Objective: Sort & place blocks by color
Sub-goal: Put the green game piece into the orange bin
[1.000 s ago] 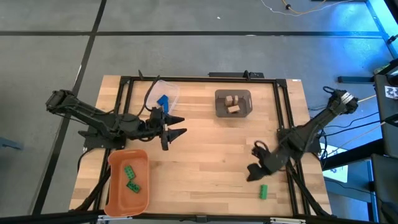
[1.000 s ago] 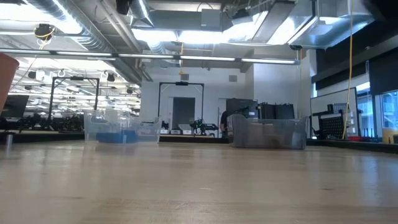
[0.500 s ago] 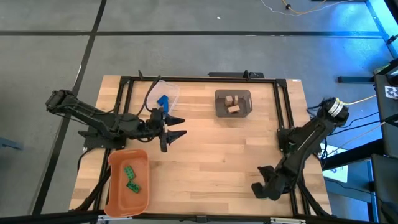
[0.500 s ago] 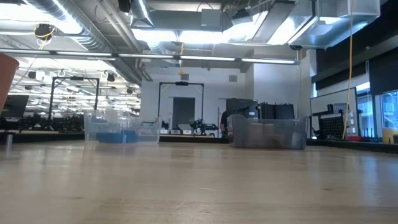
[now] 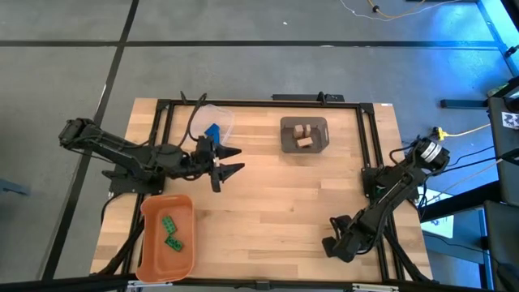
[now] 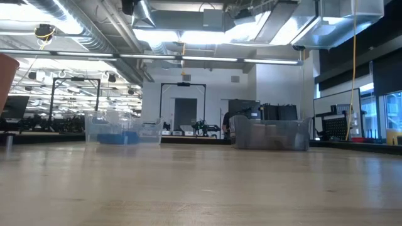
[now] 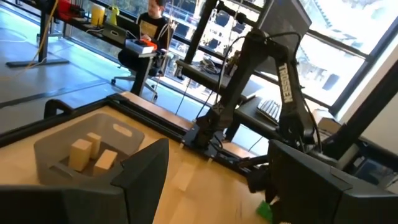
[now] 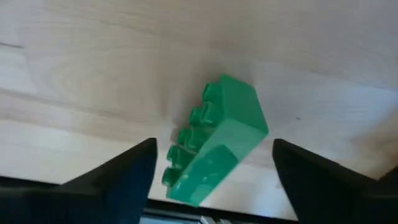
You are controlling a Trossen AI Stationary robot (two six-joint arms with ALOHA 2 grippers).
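On near-right corner of surface [image 5: 268, 203]: right end effector [image 5: 336, 243] low over green block [image 8: 214, 140], fingers wide, either side, not gripping; block seen only in wrist views, hidden from above. Left end effector [image 5: 229, 161] spread wide, empty, beside clear tub [image 5: 212, 123]. Orange tray [image 5: 146, 243] near left.

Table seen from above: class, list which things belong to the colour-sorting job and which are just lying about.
Part of the job:
- green block between the right gripper's open fingers
- green blocks in the orange tray
- blue block in the clear tub
- tan blocks in the grey bin
- left gripper, open, beside the tub

Lying about:
- black frame
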